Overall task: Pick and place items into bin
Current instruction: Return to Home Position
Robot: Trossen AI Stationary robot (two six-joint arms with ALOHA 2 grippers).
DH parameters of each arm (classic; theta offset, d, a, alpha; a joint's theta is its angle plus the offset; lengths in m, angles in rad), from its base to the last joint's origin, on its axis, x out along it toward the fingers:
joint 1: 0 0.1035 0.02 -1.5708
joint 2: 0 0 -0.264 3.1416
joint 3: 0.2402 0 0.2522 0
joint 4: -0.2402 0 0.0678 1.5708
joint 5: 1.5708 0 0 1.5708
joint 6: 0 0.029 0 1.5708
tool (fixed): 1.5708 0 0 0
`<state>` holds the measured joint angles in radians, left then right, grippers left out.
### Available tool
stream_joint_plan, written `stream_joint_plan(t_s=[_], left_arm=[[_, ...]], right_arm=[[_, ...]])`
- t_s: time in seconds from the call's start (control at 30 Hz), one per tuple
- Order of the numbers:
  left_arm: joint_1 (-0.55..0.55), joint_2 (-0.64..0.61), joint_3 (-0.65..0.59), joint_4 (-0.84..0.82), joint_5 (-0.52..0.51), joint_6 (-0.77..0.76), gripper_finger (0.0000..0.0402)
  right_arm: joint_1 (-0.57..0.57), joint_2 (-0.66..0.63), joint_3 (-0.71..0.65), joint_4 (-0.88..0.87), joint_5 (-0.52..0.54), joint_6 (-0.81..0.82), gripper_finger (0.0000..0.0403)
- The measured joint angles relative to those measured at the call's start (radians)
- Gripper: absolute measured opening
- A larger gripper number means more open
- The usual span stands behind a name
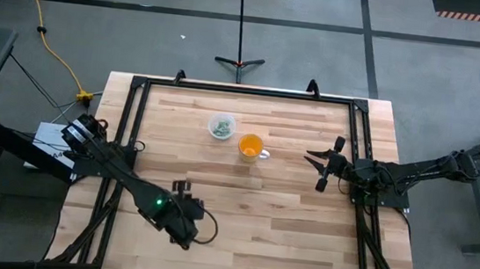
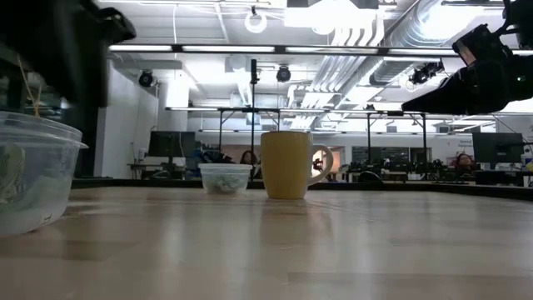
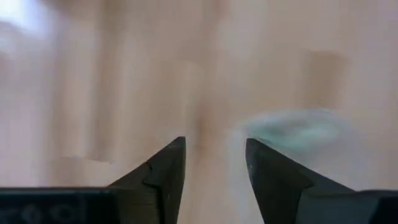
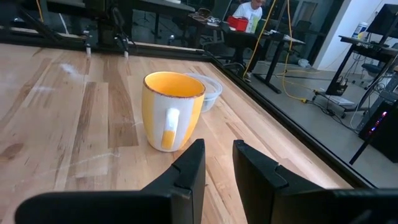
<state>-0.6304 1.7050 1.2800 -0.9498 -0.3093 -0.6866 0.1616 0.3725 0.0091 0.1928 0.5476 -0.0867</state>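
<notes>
fingers of left gripper (image 3: 215, 146): parted a moderate way, nothing between them; they hang some way above the tabletop, close by a clear tub, in the left half of the tabletop (image 1: 282, 245), toward its near edge.
fingers of right gripper (image 4: 217, 152): a narrow gap, empty; the gripper sits by the right edge, pointing at the orange cup (image 4: 173, 112), well apart from it.
bin (image 1: 220, 126): small clear round tub, upright, near the middle of the far edge, just beside the cup on its left.
items (image 1: 220, 129): pale green-grey pieces lying inside the bin, low on its floor; none shows on open wood in the high view.
unclear: a pale green smear in the tub beside the left fingers in the left wrist view is too blurred to name.
second tub (image 2: 33, 171): a clear container close to the low camera, seemingly at the near edge; contents hard to tell.
weight: judged very light, paper-thin.
stiffness: likely soft and bendable, crumpling under a hard squeeze; not fragile.
slip: probably low on wood, but a flat piece gives fingertips little to catch.
where to hold: across a short side or a lifted corner, coming straight down, gap set narrow first, light pressure.
risk: a piece may cling to a pad on release, or flutter wide of the rim.
stage: by my reading the sorting looks done and both arms are free to retire.
</notes>
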Motion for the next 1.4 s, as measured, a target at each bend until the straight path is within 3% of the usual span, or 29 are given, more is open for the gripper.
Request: stream_joint_plan(t_s=[0.2, 0.3, 0.37, 0.5, 0.6, 0.73, 0.93, 1.07, 1.27, 1.4], left_arm=[[-0.019, -0.063, -0.111, 0.025, -0.353, -0.110, 0.0185], [-0.009, -0.126, -0.247, 0.190, -0.484, -0.092, 0.0170], [0.016, -0.184, -0.351, 0.362, -0.512, -0.017, 0.0160], [0.128, -0.316, -0.553, 0.782, -0.430, 0.266, 0.0140], [0.224, -0.425, -0.678, 1.032, -0.263, 0.474, 0.0125], [0.311, -0.581, -0.843, 1.256, -0.102, 0.614, 0.0105], [0.377, -0.804, -1.122, 1.620, -0.001, 0.754, 0.0074], [0.412, -1.001, -1.227, 1.573, 0.046, 0.741, 0.0052], [0.414, -1.350, -1.247, 1.211, 0.077, 0.683, 0.0026], [0.414, -1.527, -1.266, 1.053, 0.085, 0.657, 0.0039]], right_arm=[[0.000, 0.000, 0.000, -0.010, -0.001, 0.000, 0.0074], [0.000, 0.000, 0.000, -0.014, -0.002, 0.000, 0.0074], [0.000, 0.000, 0.000, -0.012, -0.002, -0.005, 0.0074], [0.000, -0.001, 0.000, -0.009, 0.001, -0.007, 0.0074], [0.000, -0.001, 0.000, -0.009, 0.003, -0.001, 0.0074], [0.000, -0.001, 0.000, -0.019, 0.003, 0.009, 0.0074], [0.000, -0.001, 0.000, -0.009, 0.013, -0.005, 0.0074], [0.000, -0.020, 0.004, -0.009, 0.057, -0.013, 0.0074], [0.000, -0.093, 0.005, -0.042, 0.052, 0.049, 0.0074], [-0.001, -0.134, 0.005, -0.110, 0.038, 0.130, 0.0074]])
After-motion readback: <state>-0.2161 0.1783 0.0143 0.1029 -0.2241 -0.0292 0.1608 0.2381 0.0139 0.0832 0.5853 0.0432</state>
